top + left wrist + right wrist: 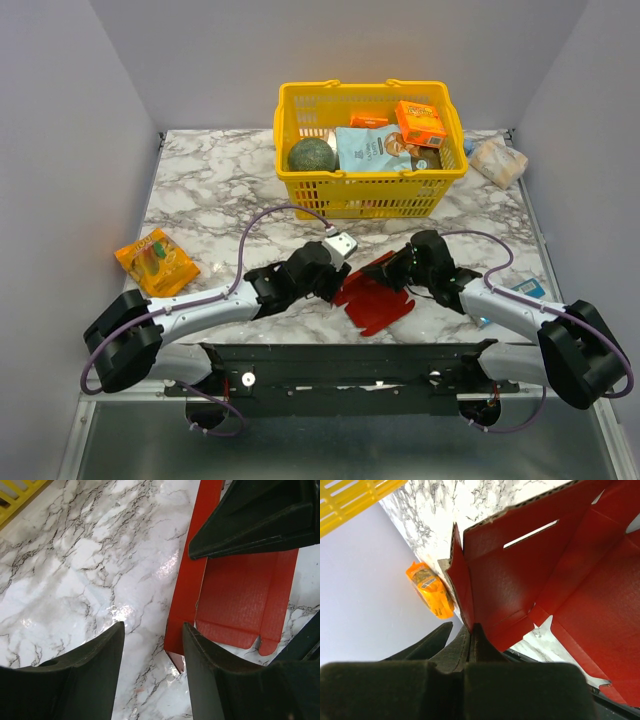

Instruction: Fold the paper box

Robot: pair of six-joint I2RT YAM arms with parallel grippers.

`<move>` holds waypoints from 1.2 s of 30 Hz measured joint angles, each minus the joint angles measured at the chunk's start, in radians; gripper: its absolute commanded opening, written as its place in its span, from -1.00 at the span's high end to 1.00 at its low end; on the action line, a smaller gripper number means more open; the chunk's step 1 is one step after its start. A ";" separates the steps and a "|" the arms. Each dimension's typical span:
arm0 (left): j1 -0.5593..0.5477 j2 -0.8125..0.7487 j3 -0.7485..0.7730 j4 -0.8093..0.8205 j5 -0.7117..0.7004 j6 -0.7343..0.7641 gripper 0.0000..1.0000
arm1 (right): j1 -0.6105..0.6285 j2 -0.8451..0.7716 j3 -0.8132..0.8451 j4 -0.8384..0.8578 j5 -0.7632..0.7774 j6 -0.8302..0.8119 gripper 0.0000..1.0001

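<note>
We log: paper box [378, 302], red sheet on bench [205, 195] between arms, several panels raised. Right end effector [471, 632] clenched on flap. Left end effector [153, 630] released (gap over marble, beside sheet edge). Beyond: orange packet [155, 262], left; yellow basket [300, 185], rear.

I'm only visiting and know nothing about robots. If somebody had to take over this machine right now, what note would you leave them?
Grippers: the left gripper is open and holds nothing; it sits at the left edge of the red sheet. The right gripper is shut on one flap of the paper box.
Where: the paper box lies on the marble table between the two arms, in front of the yellow basket.
Done: one flap pinched and several panels raised.
Left: nearly all the folding; several panels stand up at angles and only a partly folded box shape shows yet.
</note>
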 measured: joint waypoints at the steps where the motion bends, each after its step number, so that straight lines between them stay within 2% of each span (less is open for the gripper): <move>1: -0.001 -0.005 -0.005 0.003 -0.005 -0.003 -0.15 | 0.000 0.000 0.000 0.000 0.000 0.000 0.99; 6: -0.003 -0.015 -0.024 0.014 -0.010 -0.017 -0.09 | 0.000 0.000 0.000 0.000 0.000 0.000 0.99; 23: -0.020 -0.033 -0.026 -0.024 -0.067 -0.053 -0.09 | 0.000 0.000 0.000 0.000 0.000 0.000 0.99; 36: -0.050 -0.021 -0.032 -0.038 -0.059 -0.060 -0.08 | 0.000 0.000 0.004 -0.002 -0.004 0.002 0.99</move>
